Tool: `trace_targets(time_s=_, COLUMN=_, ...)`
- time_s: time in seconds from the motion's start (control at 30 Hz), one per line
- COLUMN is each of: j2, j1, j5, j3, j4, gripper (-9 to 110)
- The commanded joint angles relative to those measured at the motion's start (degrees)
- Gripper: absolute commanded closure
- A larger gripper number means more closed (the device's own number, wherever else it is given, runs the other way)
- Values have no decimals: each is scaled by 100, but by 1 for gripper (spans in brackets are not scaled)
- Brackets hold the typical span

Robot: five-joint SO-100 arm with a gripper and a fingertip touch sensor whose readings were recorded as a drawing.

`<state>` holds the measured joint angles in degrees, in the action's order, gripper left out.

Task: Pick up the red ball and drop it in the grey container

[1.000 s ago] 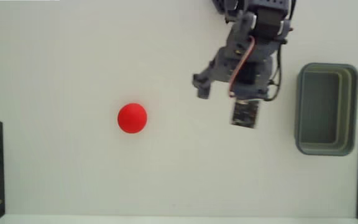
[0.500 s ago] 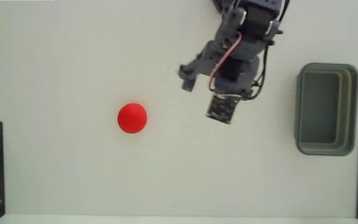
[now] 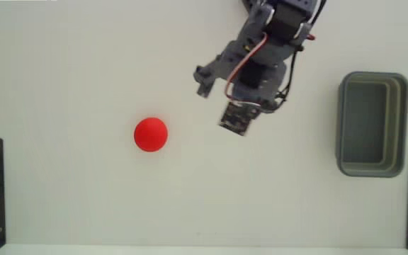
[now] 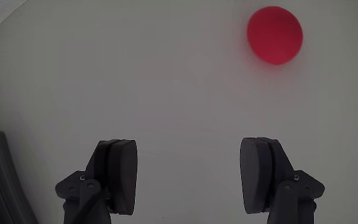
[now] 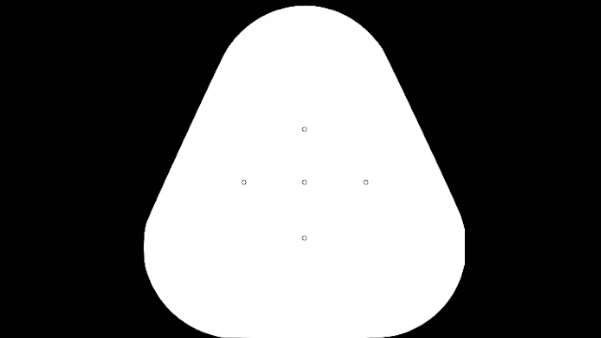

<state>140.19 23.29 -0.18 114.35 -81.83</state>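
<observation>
Empty fingers spread wide, red ball not yet reached.

Your gripper [image 4: 188,180] shows its 2 fingers [image 4: 120,174] parted with only bare tabletop [image 3: 62,71] between them, a gap wide enough to take the ball. The red ball [image 3: 151,134] lies loose left of centre in the fixed view, well apart from the arm at upper centre; in the wrist view it sits at the upper right [image 4: 275,35], so you likely need to steer that way. The grey container [image 3: 346,120] waits empty at the right edge.
</observation>
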Motion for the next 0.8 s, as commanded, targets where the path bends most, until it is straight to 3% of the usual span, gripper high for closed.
trace_targets(time_s=0.0, j2=193, j1=199, j5=18, j3=21, j4=-13, gripper=-9)
trace_targets(time_s=0.77, j2=193, j1=1014, j5=18, j3=21, j4=-13, gripper=-9)
